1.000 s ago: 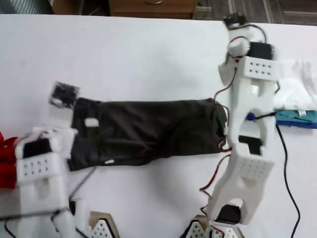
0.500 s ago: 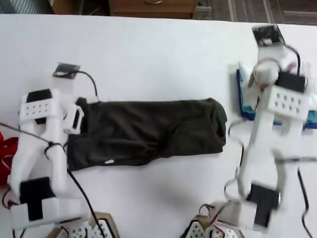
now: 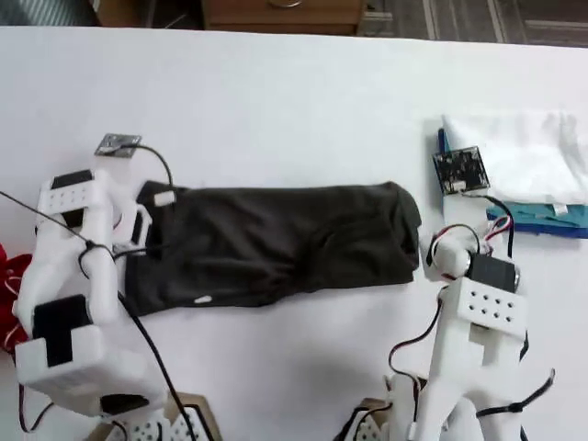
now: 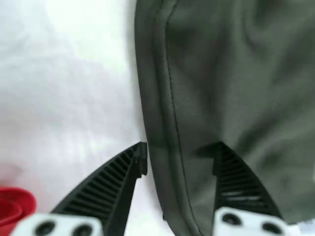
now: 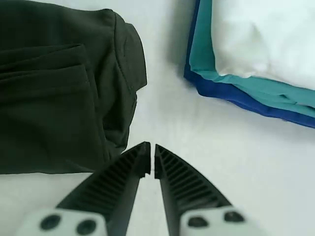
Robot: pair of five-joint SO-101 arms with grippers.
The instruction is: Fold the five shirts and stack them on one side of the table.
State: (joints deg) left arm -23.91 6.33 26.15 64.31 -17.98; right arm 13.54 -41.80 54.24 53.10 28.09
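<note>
Dark shirt lies across the middle of the bench, folded into a long strip. Left gripper: fingers spread, straddling its hem. Right gripper: fingers clenched on nothing, over bare bench between the shirt and the white-teal-blue stack. Red cloth is cut off at the left edge. Left arm covers the shirt's end.

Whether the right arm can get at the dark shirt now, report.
Probably yes: the right pincer, shut, sits over bare table just beside the dark shirt's end, with nothing between them.
</note>
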